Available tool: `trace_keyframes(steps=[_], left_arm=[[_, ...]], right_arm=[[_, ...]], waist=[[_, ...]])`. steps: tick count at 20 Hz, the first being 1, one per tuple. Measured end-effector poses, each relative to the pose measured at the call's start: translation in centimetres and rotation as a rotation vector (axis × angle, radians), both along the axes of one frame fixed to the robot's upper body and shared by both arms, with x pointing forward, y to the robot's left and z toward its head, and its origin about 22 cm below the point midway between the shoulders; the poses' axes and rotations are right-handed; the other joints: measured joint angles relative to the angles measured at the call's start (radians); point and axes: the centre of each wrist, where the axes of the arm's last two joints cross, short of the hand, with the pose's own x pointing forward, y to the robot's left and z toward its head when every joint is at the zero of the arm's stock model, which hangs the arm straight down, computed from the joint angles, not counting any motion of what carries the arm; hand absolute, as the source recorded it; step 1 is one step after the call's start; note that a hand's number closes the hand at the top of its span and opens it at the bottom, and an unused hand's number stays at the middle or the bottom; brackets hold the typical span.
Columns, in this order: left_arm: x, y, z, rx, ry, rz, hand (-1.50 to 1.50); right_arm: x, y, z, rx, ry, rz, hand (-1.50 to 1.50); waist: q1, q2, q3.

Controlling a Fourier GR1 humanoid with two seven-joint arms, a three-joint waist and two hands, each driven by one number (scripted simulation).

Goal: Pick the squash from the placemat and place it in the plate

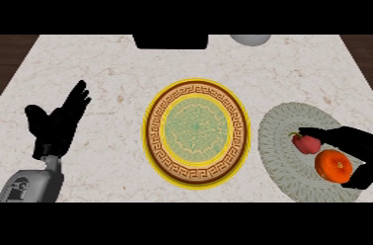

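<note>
Now, in the head view, the marble counter point(109, 61) carries a round plate point(197, 133) with a yellow rim and a brown patterned band, standing in the middle, and a grey woven placemat point(284, 135) just to the right of it. On the placemat lie two things: a small reddish piece with a green stem point(306, 143), and beside it, toward the lower right, an orange round squash point(334, 166). The orange squash looks nearly round, so I can not give a long axis for it. The right hand point(350, 140) comes in from the right edge and lies over the placemat, its dark fingers reaching to the left above the reddish piece and its palm touching or covering the upper right side of the squash. Whether its fingers are curled around anything I can not tell, because the hand is only a dark shape here. The left hand point(58, 123) rests at the left side of the counter, fingers straight and pointing up, holding nothing, well apart from the placemat. I judge the right hand is clearly the nearer one, and the squash lies just below and slightly left of its palm, while the plate waits to the left.
</note>
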Motion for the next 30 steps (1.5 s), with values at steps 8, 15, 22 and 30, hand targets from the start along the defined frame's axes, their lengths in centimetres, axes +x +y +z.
trace_keyframes(steps=[8, 15, 22, 30], left_arm=[[-0.6, 0.1, -0.9, -0.002, 0.004, 0.007, 0.00], [-0.2, 0.6, -0.3, 0.004, 0.007, 0.012, 0.00], [-0.5, 0.5, -0.9, 0.004, 0.034, 0.015, 0.00], [-0.7, 0.8, -1.1, 0.003, 0.035, 0.025, 0.00]], right_arm=[[-0.9, 1.1, -0.4, 0.057, -0.027, 0.028, 1.50], [-0.9, 10.0, -1.4, 0.113, -0.139, 0.032, 1.50], [-2.7, 25.8, -1.0, 0.328, -0.293, 0.028, 1.50], [-6.1, 33.7, 4.4, 0.467, -0.591, -0.255, 1.50]], waist=[[-0.003, -0.002, -0.001], [-0.025, -0.022, -0.023], [-0.022, -0.032, -0.008], [-0.027, -0.026, 0.004]])
